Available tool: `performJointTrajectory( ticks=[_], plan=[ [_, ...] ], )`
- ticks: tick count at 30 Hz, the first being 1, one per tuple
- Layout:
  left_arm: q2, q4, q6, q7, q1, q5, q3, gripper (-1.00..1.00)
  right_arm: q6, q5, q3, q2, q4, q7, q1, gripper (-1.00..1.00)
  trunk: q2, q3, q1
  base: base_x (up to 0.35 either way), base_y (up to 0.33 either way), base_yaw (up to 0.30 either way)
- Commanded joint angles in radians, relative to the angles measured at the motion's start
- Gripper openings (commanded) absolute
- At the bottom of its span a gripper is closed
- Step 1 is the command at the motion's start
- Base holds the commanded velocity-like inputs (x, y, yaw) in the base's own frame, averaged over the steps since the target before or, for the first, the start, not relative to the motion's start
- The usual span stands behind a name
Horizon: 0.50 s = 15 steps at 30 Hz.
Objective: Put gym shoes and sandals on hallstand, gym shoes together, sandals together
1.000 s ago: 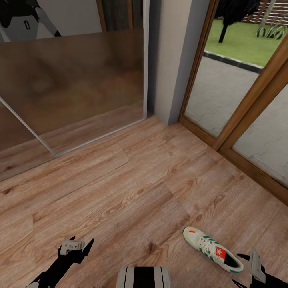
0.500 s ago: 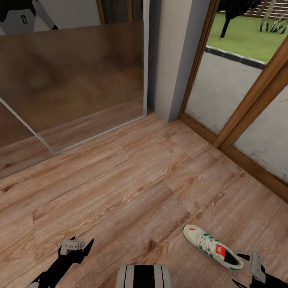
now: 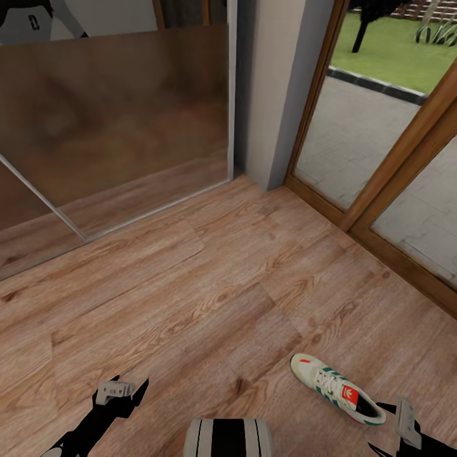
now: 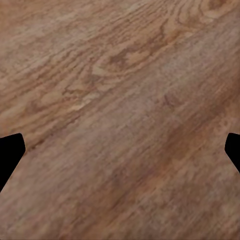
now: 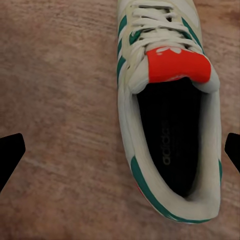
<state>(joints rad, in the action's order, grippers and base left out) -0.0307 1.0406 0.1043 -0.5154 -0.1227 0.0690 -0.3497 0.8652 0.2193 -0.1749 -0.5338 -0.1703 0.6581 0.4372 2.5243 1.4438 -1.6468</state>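
Observation:
One gym shoe (image 3: 336,388), white with green stripes and a red-orange tongue label, lies on the corridor floor (image 3: 209,298) at the lower right. In the right wrist view this gym shoe (image 5: 167,115) lies just under my right gripper (image 5: 120,152), whose fingers stand wide apart and empty. That right gripper (image 3: 397,419) hovers by the shoe's heel. My left gripper (image 3: 120,388) hangs open over bare planks at the lower left; the left wrist view has this left gripper (image 4: 120,150) above wood grain. The sandals and the hallstand are out of view.
A reflective sliding panel (image 3: 114,120) closes the back left. A grey wall post (image 3: 273,95) stands at the corner. Glass doors in a wooden frame (image 3: 393,178) run along the right. My trunk (image 3: 228,438) shows at the bottom centre.
The head camera has shifted slightly, so the wall and doors sit a little differently in the picture. Both arms and the gym shoe keep their places.

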Motion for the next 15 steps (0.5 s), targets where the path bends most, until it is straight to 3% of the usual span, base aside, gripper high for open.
performJointTrajectory(
  ticks=[1, 15],
  plan=[
    [0.0, 0.0, 0.0, 0.0, 0.0, 0.0, 0.0, 1.0, 0.0, 0.0, 0.0, 0.0, 0.0, 0.0, 0.0, 1.0, 0.0, 0.0, 0.0, 0.0, 0.0, 0.0],
    [0.0, 0.0, 0.0, 0.0, 0.0, 0.0, 0.0, 1.0, 0.0, -0.001, 0.001, -0.001, 0.0, -0.008, 0.0, 1.0, 0.0, 0.003, 0.0, 0.0, 0.0, 0.0]
  ],
)
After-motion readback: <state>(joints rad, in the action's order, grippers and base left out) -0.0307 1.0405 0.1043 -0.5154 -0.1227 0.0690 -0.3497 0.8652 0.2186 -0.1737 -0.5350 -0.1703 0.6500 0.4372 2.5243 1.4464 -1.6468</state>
